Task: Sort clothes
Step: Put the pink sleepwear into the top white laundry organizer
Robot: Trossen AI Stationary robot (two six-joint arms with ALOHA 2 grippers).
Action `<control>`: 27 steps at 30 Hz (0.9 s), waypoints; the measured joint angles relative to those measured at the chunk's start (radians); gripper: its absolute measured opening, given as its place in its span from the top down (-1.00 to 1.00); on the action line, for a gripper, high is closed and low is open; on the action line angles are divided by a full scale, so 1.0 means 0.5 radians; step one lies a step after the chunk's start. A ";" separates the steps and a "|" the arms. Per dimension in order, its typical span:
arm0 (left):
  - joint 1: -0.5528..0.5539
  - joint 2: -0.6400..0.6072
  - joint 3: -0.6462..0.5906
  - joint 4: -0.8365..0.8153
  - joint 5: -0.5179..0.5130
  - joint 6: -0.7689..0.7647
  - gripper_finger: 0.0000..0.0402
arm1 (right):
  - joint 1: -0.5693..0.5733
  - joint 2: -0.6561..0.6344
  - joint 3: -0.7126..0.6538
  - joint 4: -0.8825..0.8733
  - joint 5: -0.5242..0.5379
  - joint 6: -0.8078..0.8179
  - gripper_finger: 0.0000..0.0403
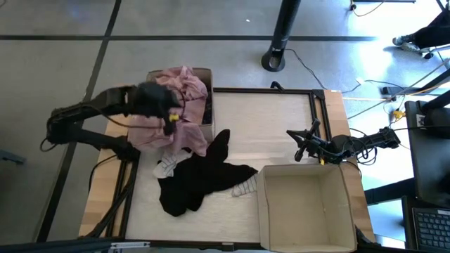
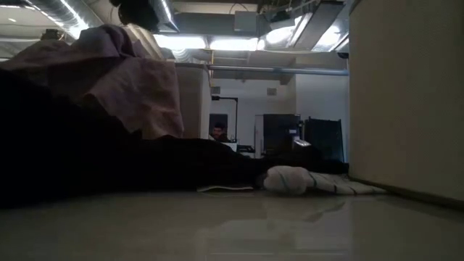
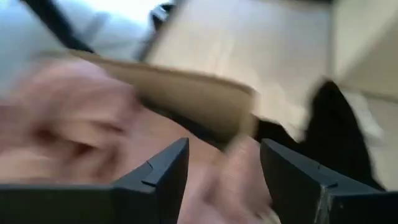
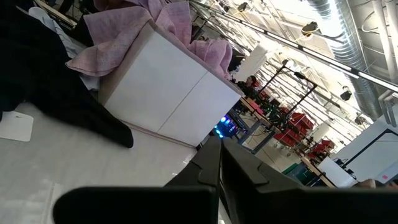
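A pale pink garment (image 1: 179, 105) fills the cardboard box (image 1: 205, 72) at the table's far left and spills over the box's near wall onto the table; it also shows in the low view (image 2: 130, 80). My left gripper (image 1: 171, 121) stands open just above it, with pink cloth (image 3: 93, 124) blurred behind its fingers. A black garment (image 1: 200, 179) lies spread on the table's middle, with white striped pieces at its left end (image 1: 166, 167) and right end (image 1: 246, 186). My right gripper (image 1: 299, 145) waits shut at the table's right side (image 4: 219, 163).
A larger open cardboard box (image 1: 306, 204) stands at the table's near right corner. Bare tabletop (image 1: 267, 119) lies between the two boxes. Beyond the far edge stands a black pole base (image 1: 275, 60) on the floor.
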 joint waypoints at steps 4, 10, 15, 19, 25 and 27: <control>-0.277 0.057 -0.126 -0.036 0.004 -0.098 0.08 | 0.000 0.000 0.000 0.001 0.000 0.000 0.92; -0.601 0.216 -0.142 -0.086 -0.198 -0.038 0.09 | 0.000 0.000 -0.001 0.006 0.000 0.008 0.92; -0.807 0.376 -0.141 -0.295 -0.434 0.008 0.10 | 0.000 0.000 -0.001 0.008 0.000 0.009 0.92; -0.894 0.515 -0.141 -0.654 -0.811 -0.128 0.10 | 0.000 0.000 -0.001 0.008 0.000 0.008 0.92; -0.928 0.682 -0.141 -0.836 -1.293 -0.175 0.10 | 0.000 0.000 -0.001 0.009 0.000 0.008 0.92; -0.916 0.722 -0.141 -0.833 -1.335 -0.145 0.10 | 0.000 0.000 -0.001 0.009 0.000 0.008 0.92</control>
